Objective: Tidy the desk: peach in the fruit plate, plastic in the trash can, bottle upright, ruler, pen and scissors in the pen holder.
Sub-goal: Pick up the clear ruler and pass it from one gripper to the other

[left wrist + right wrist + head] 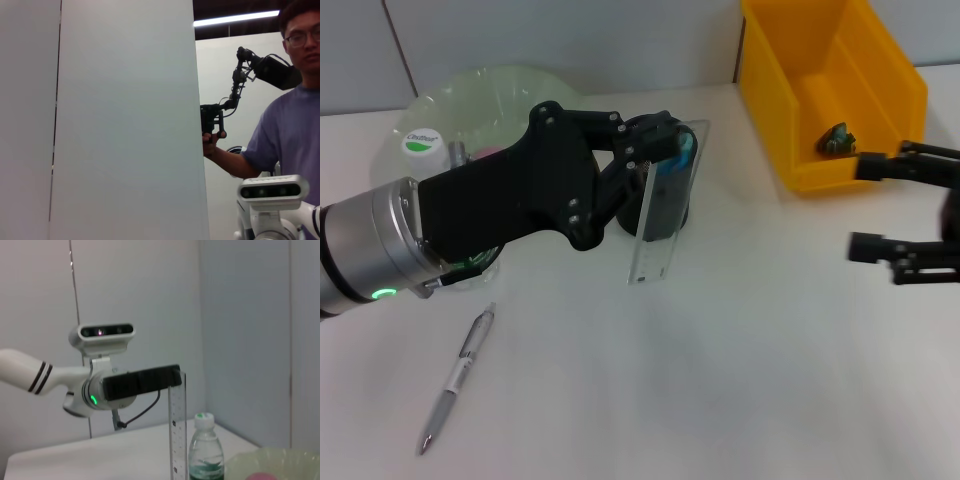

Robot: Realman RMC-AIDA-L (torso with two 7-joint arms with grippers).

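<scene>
The left gripper (655, 150) is clamped on the top of the clear ruler (660, 215), holding it upright over the dark holder (665, 205); the ruler's lower end hangs in front of the holder; the pen (457, 378) lies on the desk (720, 380) well left of and nearer than the holder; the bottle (425, 152) stands upright by the plate (490, 90), left of the holder; the yellow bin (830, 90) sits to its right; the right gripper (880, 205), jaws wide and empty, hovers just beside the bin.
</scene>
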